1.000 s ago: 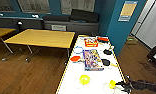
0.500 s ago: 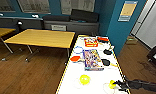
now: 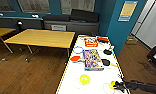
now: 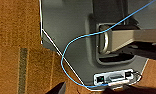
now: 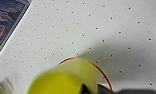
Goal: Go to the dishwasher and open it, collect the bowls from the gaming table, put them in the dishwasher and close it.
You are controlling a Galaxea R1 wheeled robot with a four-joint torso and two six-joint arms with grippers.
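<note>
Right gripper [image 3: 116, 85] at the white desk's [image 3: 94, 77] near corner, jaws clamped on a yellow bowl's [image 3: 112, 84] rim — the right wrist view has that bowl [image 5: 66, 78] up close. Second yellow bowl [image 3: 85, 79] sits just beside, colourful game box [image 3: 92, 59] further up, wooden desk [image 3: 44, 38] beyond.
</note>
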